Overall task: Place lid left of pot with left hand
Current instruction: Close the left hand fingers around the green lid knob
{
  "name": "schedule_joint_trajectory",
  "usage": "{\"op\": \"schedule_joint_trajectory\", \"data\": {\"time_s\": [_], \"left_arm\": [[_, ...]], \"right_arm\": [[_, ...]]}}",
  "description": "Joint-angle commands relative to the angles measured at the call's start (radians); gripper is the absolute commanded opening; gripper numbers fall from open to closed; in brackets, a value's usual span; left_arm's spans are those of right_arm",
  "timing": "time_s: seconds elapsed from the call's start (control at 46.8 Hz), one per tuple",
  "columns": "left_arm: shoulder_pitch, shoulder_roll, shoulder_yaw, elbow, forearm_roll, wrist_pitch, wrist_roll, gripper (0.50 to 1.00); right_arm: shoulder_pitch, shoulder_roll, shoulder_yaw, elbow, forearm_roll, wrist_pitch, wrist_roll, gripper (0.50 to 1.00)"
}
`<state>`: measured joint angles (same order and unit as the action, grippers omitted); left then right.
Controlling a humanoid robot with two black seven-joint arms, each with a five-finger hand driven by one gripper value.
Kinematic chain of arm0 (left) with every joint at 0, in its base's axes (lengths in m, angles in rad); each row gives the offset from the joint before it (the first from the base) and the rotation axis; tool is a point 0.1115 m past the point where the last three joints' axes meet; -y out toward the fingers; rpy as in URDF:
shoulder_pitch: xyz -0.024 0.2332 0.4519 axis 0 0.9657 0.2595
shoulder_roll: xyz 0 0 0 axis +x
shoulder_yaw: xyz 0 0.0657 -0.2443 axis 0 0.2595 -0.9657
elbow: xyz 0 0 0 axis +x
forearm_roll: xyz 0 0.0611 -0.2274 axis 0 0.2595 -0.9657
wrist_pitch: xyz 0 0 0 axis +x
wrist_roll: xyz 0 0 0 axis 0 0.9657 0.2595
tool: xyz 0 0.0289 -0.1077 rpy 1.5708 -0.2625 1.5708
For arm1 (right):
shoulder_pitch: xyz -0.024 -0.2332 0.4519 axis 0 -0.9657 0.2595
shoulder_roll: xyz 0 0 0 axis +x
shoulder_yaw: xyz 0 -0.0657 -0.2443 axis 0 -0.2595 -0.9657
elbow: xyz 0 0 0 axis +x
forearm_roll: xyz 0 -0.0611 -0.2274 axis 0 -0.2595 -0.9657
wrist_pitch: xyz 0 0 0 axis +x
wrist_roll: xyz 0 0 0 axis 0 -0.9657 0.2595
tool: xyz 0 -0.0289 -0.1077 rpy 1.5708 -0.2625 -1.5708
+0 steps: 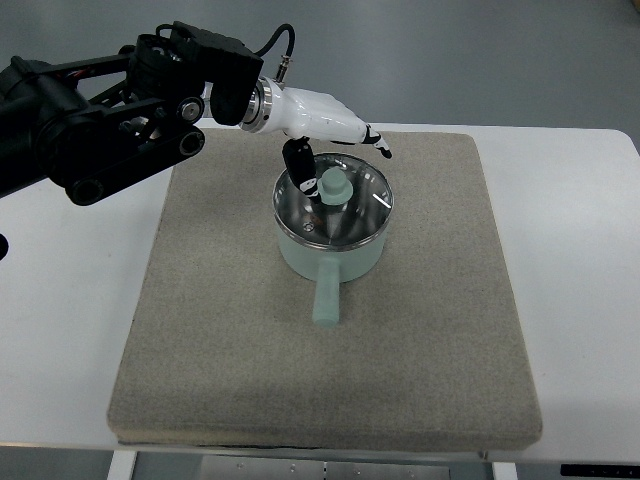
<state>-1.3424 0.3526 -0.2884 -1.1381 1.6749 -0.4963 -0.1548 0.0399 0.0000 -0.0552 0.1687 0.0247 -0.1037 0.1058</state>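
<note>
Left hand poised, fingers loosely spread and empty, at 12 o'clock over the pot — glass lid likely rigid, slick, breakable, best pinched by its knob.

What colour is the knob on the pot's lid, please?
Pale mint green knob, like the pot; top view.

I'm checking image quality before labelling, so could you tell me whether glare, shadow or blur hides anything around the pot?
Top view: sharp and evenly lit; the glass lid on the pot carries bright reflections, one white streak near its right rim; the left hand throws only a soft shadow on the mat; nothing looks blurred.
</note>
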Motion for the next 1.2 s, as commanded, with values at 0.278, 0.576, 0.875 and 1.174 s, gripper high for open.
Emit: {"op": "schedule_joint_trajectory", "data": {"time_s": [0.278, 0.576, 0.875, 1.174], "left_arm": [[-0.009, 0.005, 0.0, -0.002, 0.005, -0.033, -0.002, 0.842], [-0.006, 0.006, 0.0, -0.002, 0.005, -0.034, -0.002, 0.816], [-0.003, 0.006, 0.0, -0.003, 0.006, -0.034, -0.002, 0.778], [-0.001, 0.011, 0.0, -0.008, 0.025, -0.033, -0.002, 0.72]], "right_arm": [[0.0, 0.0, 0.0, 0.0, 0.0, -0.001, 0.0, 0.921], [0.0, 0.0, 0.0, 0.0, 0.0, -0.001, 0.0, 0.921], [0.0, 0.0, 0.0, 0.0, 0.001, -0.001, 0.0, 0.921], [0.0, 0.0, 0.0, 0.0, 0.0, -0.001, 0.0, 0.921]]}}
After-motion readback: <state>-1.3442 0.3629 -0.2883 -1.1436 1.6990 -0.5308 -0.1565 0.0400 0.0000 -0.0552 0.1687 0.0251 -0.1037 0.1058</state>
